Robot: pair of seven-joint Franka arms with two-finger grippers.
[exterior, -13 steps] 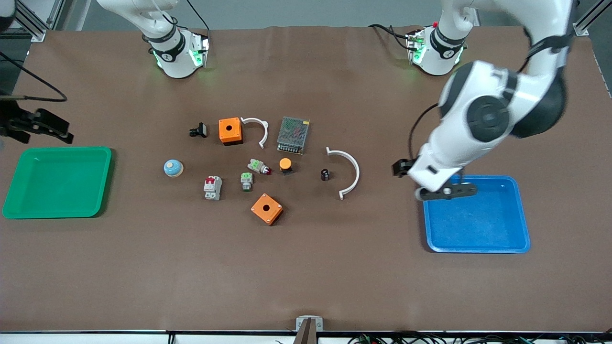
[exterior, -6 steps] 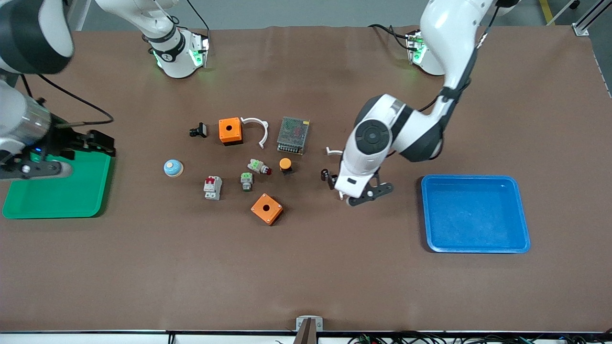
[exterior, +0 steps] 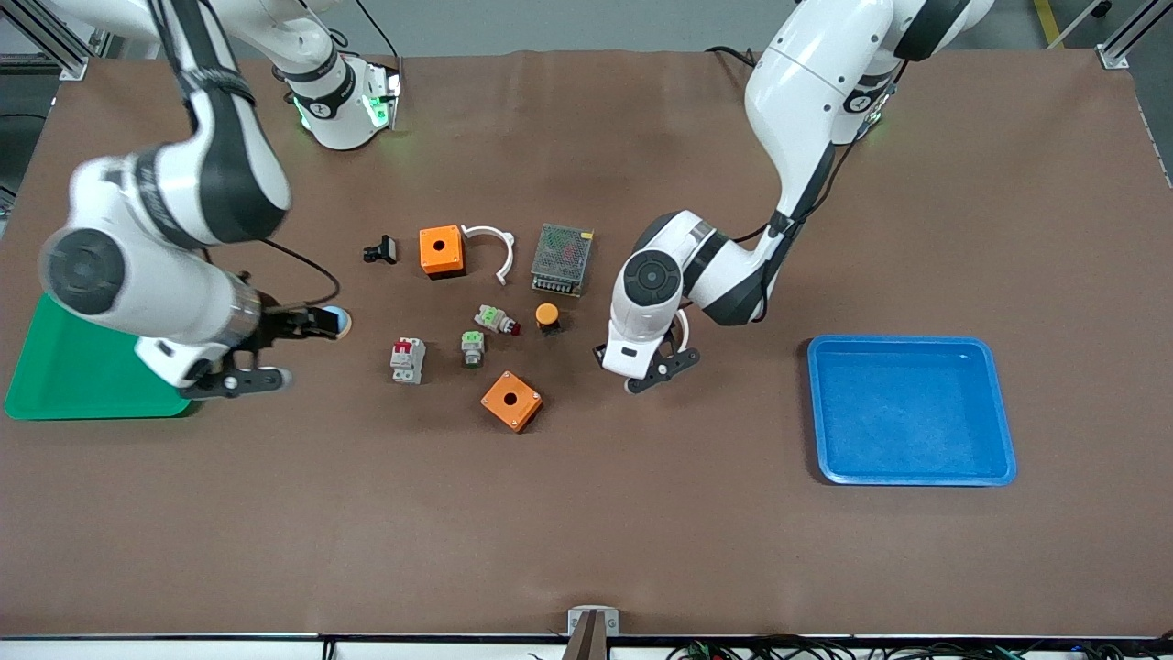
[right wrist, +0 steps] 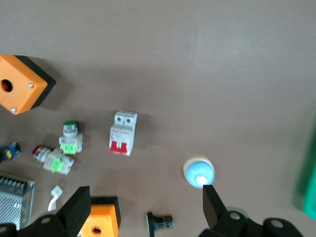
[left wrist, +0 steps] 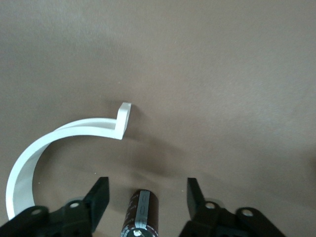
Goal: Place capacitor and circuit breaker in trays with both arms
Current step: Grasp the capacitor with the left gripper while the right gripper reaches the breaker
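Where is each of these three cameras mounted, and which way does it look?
Front view: high across the table, facing both arms' bases; left gripper, right gripper.
Left wrist view: on the left arm, looking down at the capacitor between its open jaws.
Right wrist view: on the right arm, looking down at the circuit breaker, open jaws showing.
Shared: the breaker also appears in the front view.

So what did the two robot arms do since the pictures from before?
The left gripper left the blue tray and now hangs open around the capacitor, not gripping it yet. The right gripper swung in from over the green tray toward the middle and hangs open near the circuit breaker. All the parts on the table stayed put.
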